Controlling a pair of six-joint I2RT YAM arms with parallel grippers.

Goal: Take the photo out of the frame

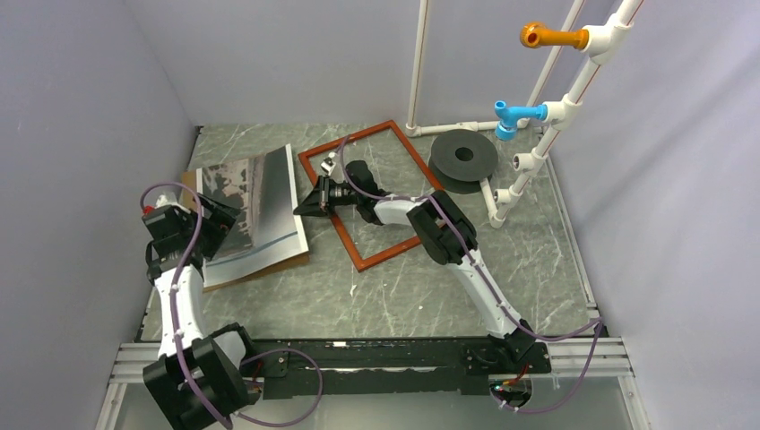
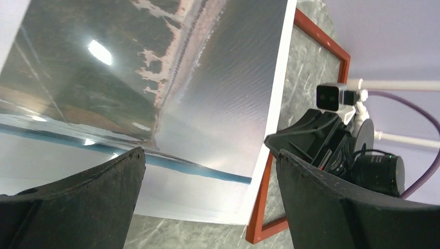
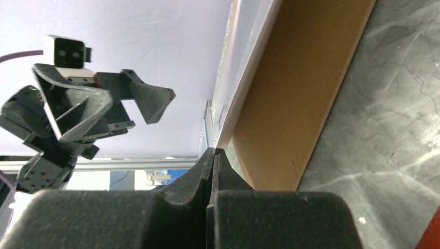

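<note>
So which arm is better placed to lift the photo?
Right, probably: the right end effector looks shut on the edge of the photo; the left end effector hangs open above it, holding nothing.

On my left, the photo (image 1: 255, 202) lies on the board (image 1: 260, 272). The frame (image 1: 345, 242) lies right of it, on the table (image 1: 403, 296).

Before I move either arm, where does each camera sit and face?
Top external: above and behind the bases, looking down on the table, the left arm, the right arm, the photo and the frame.
Left wrist: on the left arm, facing across the photo toward the frame; the open left gripper flanks the view.
Right wrist: low over the table, facing along the backing panel edge; the shut right gripper fills the bottom.
Shared: each wrist view shows the other arm's gripper.
</note>
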